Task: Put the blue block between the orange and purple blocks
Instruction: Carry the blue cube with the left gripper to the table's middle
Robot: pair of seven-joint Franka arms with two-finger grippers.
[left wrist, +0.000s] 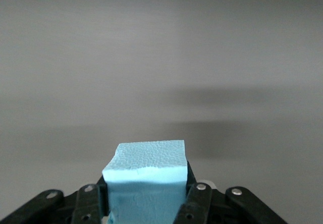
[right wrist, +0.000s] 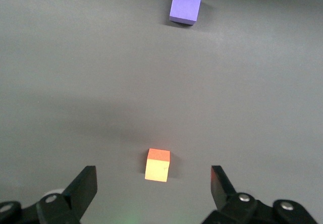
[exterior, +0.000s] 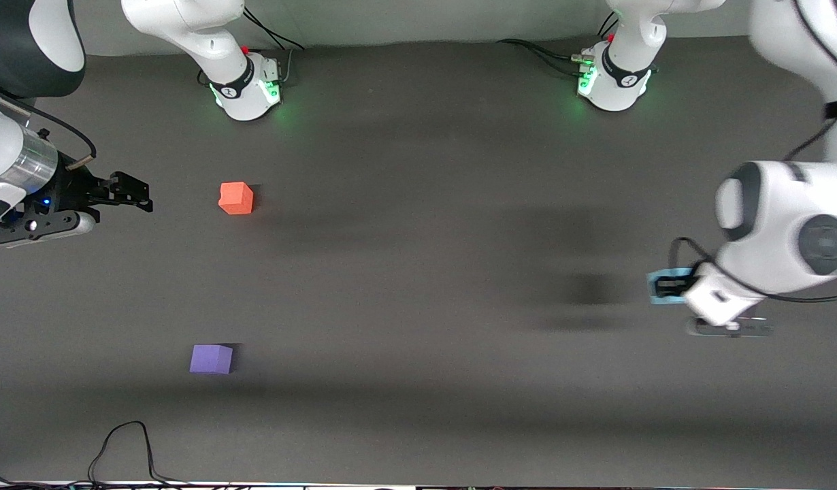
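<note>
While clamped, blue block [left wrist: 145,183] aloft

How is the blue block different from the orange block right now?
The blue block is light blue; the orange block is orange-red. The blue block is gripped in the left gripper, while the orange block sits free on the table near the open right gripper. Both are small matte cubes.

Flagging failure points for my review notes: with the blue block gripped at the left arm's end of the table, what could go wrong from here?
1. The left gripper holds the blue block low on its sides, with only a little of the cube sticking out past the fingers; it might shift during the long carry.
2. The target gap between the orange block and the purple block lies toward the right arm's end, where the open right gripper hangs beside the orange block; the arms might crowd.
</note>
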